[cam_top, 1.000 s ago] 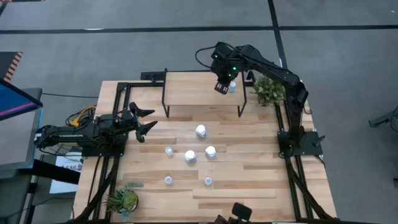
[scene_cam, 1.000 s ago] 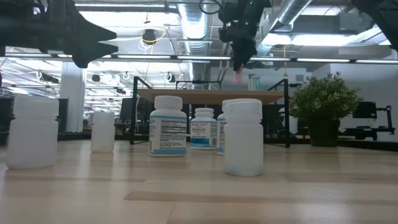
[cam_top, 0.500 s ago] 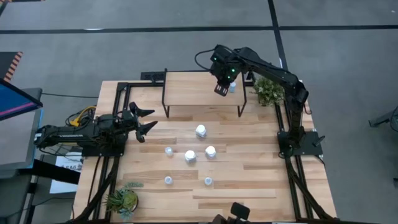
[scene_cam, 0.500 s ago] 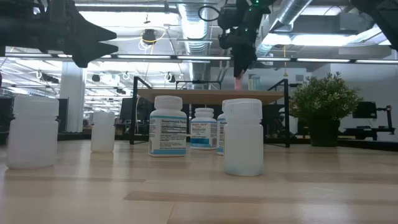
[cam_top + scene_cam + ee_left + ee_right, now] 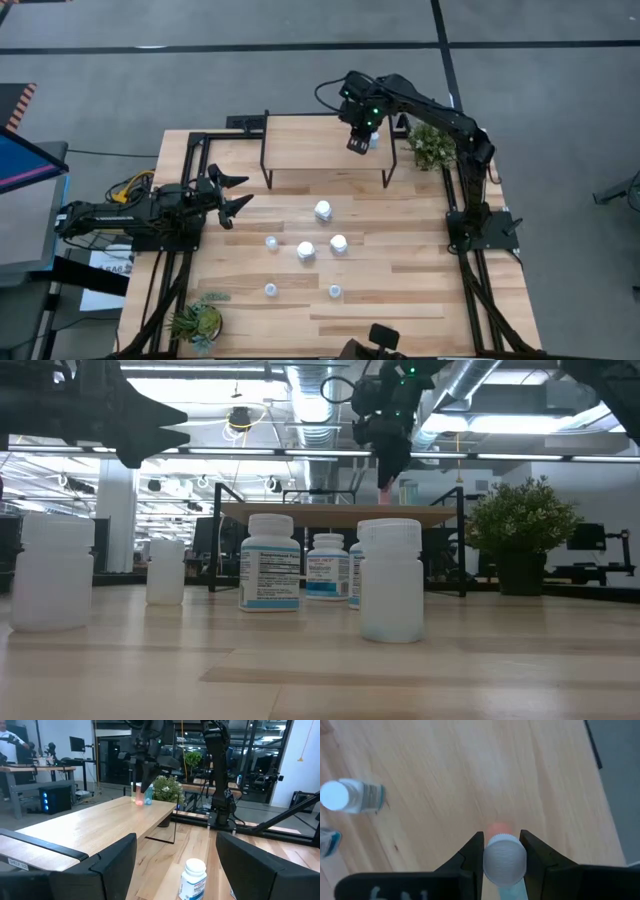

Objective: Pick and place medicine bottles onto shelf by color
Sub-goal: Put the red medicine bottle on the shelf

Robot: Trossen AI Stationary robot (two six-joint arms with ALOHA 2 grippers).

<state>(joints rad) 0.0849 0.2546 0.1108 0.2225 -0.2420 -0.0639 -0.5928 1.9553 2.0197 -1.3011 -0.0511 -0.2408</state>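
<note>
Two dark arms are in the room, and only the right one is busy. Its right gripper (image 5: pixel 359 143) hangs over the low shelf with the light wooden top on thin black legs (image 5: pixel 300 145), out toward the three o'clock end of that top as seen from above. Its fingers (image 5: pixel 473 851) are pinched on a tiny bottle with a pale ribbed cap (image 5: pixel 504 858); from the wrist only the cap and a bit of orange-pink beneath it show, the rest being cut off. From table height the same bottle is a small pinkish speck (image 5: pixel 384 491) under the gripper, and I cannot tell whether it touches the shelf. Just beside it, toward three o'clock, stands a small light-blue bottle (image 5: pixel 373 140), half hidden by the arm from above.

The left gripper (image 5: pixel 232 192) waits at nine o'clock over the plank tabletop (image 5: pixel 400 290), its fingers spread wide and holding nothing.

On the tabletop in front of the shelf stand several white bottles: the bigger white bottles with blue labels (image 5: pixel 270 563) clustered near the centre, smaller ones (image 5: pixel 270 290) toward six o'clock. Their caps are white. A small green potted plant (image 5: pixel 432 145) sits just past the shelf's three o'clock end.
</note>
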